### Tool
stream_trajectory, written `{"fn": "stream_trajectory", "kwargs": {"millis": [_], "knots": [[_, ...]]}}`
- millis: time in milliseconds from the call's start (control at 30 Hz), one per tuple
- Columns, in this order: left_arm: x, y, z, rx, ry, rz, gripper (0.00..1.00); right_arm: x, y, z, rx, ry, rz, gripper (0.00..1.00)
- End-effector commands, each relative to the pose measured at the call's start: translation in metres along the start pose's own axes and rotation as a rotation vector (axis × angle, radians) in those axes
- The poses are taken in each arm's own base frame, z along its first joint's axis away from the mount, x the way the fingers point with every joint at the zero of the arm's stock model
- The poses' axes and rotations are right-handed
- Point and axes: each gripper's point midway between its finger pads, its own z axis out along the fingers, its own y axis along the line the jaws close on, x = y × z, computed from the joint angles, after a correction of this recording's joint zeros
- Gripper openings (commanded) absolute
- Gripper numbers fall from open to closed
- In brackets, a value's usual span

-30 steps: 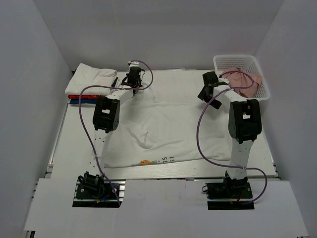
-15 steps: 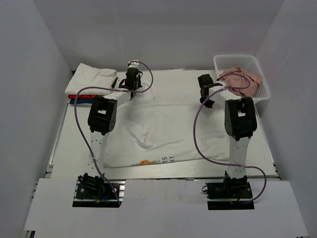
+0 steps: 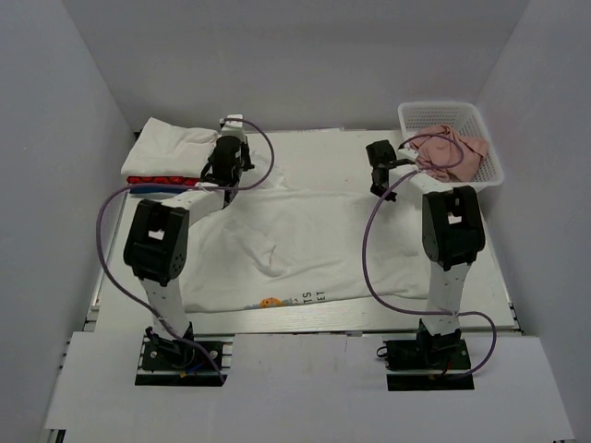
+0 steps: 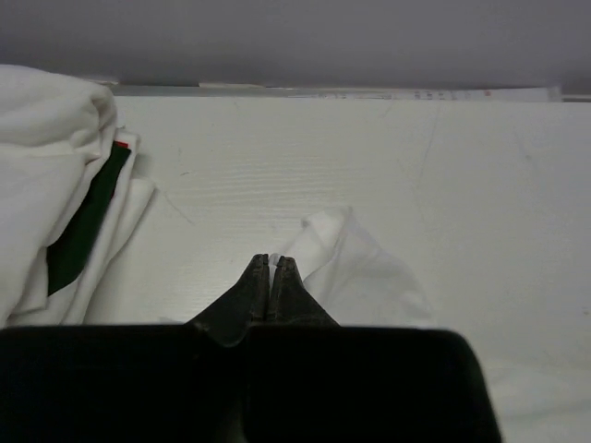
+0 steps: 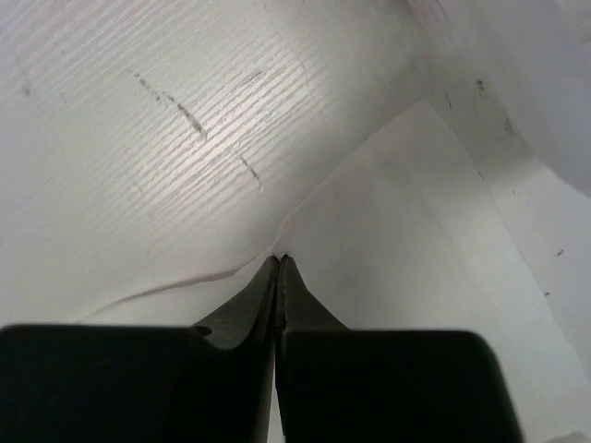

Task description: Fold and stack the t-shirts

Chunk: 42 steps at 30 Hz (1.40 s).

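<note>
**White t-shirt [image 3: 305, 235] spread on the table [image 3: 314, 148], both grippers clamped on its far edge.**

The shirt lies open across the middle of the table. A crease runs through its left half, and a multicoloured print [image 3: 270, 302] with dark lettering sits at the near hem. The left gripper [image 4: 272, 265] has its jaws pressed together on the far left corner, which stands up in a small peak. The right gripper [image 5: 279, 261] is closed the same way on the far right edge. At the far left, beside the left gripper, a folded white t-shirt [image 3: 171, 143] rests on a red t-shirt [image 3: 152, 180]. A white basket [image 3: 434, 107] holding pink cloth [image 3: 452, 152] stands at the far right. The left arm [image 3: 157, 245], the right arm [image 3: 451, 231] and the purple cables [image 3: 367, 249] overhang the shirt's sides.
</note>
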Motion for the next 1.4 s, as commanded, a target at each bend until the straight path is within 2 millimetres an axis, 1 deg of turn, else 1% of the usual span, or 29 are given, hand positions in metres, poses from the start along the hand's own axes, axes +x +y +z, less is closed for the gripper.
{"fn": "stream_trajectory", "kwargs": {"millis": [0, 33, 67, 100, 133, 200, 233, 267, 333, 367, 400, 467, 500, 567, 600, 633, 667, 700, 800, 867, 933, 1033, 1133, 1167, 1200, 1233, 1267, 1333, 1367], "knots": [[-0.037, 0.003, -0.048, 0.002, -0.086, -0.089, 0.0, -0.03, 0.007, -0.033, -0.071, -0.13, 0.016, 0.0], [-0.01, 0.002, -0.061, 0.014, -0.034, -0.094, 0.0, -0.024, 0.002, -0.038, -0.071, -0.133, 0.007, 0.0], [-0.005, 0.002, -0.071, 0.028, -0.023, -0.105, 0.0, -0.031, 0.004, -0.044, -0.096, -0.164, 0.024, 0.0], [-0.016, 0.002, -0.086, 0.045, -0.048, -0.138, 0.0, -0.02, -0.003, -0.046, -0.093, -0.155, 0.013, 0.0], [0.003, 0.001, -0.097, 0.067, -0.005, -0.141, 0.0, -0.017, -0.005, -0.048, -0.098, -0.159, 0.012, 0.0], [0.008, -0.001, -0.114, 0.072, 0.021, -0.163, 0.0, -0.019, -0.01, -0.056, -0.116, -0.184, 0.02, 0.0], [0.023, 0.001, -0.124, 0.06, 0.067, -0.161, 0.0, -0.02, -0.009, -0.06, -0.126, -0.195, 0.021, 0.0], [0.01, 0.003, -0.137, 0.057, 0.039, -0.181, 0.0, -0.019, -0.011, -0.061, -0.121, -0.195, 0.019, 0.0], [0.017, 0.004, -0.156, 0.063, 0.052, -0.209, 0.0, -0.02, -0.019, -0.068, -0.117, -0.208, 0.022, 0.0], [0.004, 0.004, -0.171, 0.08, 0.022, -0.23, 0.0, -0.019, -0.023, -0.07, -0.117, -0.21, 0.022, 0.0], [0.011, 0.001, -0.181, 0.097, 0.035, -0.256, 0.0, -0.022, -0.023, -0.073, -0.126, -0.219, 0.03, 0.0], [0.013, 0.002, -0.197, 0.109, 0.042, -0.286, 0.0, -0.017, -0.026, -0.074, -0.13, -0.211, 0.025, 0.0], [0.012, 0.002, -0.212, 0.123, 0.028, -0.308, 0.0, -0.018, -0.026, -0.075, -0.14, -0.215, 0.017, 0.0], [0.023, 0.005, -0.228, 0.123, 0.057, -0.371, 0.0, -0.015, -0.03, -0.075, -0.14, -0.206, 0.004, 0.0], [0.038, 0.009, -0.236, 0.113, 0.083, -0.389, 0.0, -0.015, -0.031, -0.075, -0.14, -0.208, -0.005, 0.0], [0.041, 0.01, -0.244, 0.109, 0.093, -0.433, 0.0, -0.013, -0.034, -0.075, -0.132, -0.206, -0.012, 0.0], [0.033, 0.012, -0.257, 0.12, 0.065, -0.459, 0.0, -0.01, -0.036, -0.074, -0.128, -0.201, -0.023, 0.0], [0.051, 0.016, -0.266, 0.106, 0.122, -0.463, 0.0, -0.007, -0.038, -0.073, -0.129, -0.192, -0.028, 0.0], [0.06, 0.019, -0.293, 0.115, 0.153, -0.515, 0.0, -0.001, -0.037, -0.078, -0.162, -0.18, -0.047, 0.0], [0.057, 0.017, -0.304, 0.142, 0.152, -0.544, 0.0, -0.004, -0.036, -0.085, -0.187, -0.192, -0.04, 0.0], [0.072, 0.016, -0.315, 0.159, 0.194, -0.55, 0.0, -0.001, -0.042, -0.086, -0.186, -0.197, -0.038, 0.0], [0.104, 0.008, -0.325, 0.19, 0.316, -0.569, 0.0, 0.008, -0.049, -0.085, -0.183, -0.181, -0.047, 0.0], [0.134, -0.013, -0.341, 0.286, 0.469, -0.625, 0.0, 0.027, -0.06, -0.082, -0.171, -0.145, -0.066, 0.0], [0.15, -0.015, -0.344, 0.29, 0.524, -0.633, 0.0, 0.03, -0.063, -0.082, -0.173, -0.135, -0.064, 0.03], [0.153, -0.018, -0.348, 0.295, 0.551, -0.649, 0.0, 0.042, -0.07, -0.078, -0.156, -0.109, -0.075, 0.06], [0.169, -0.019, -0.357, 0.296, 0.631, -0.649, 0.09, 0.047, -0.071, -0.077, -0.158, -0.096, -0.076, 0.1], [0.17, -0.02, -0.363, 0.296, 0.659, -0.65, 0.18, 0.053, -0.074, -0.077, -0.148, -0.076, -0.058, 0.15], [0.174, -0.024, -0.378, 0.306, 0.744, -0.664, 0.5, 0.065, -0.088, -0.076, -0.107, -0.042, -0.055, 0.27], [0.175, -0.023, -0.389, 0.293, 0.797, -0.665, 0.74, 0.069, -0.093, -0.077, -0.088, -0.029, -0.035, 0.29]]}}
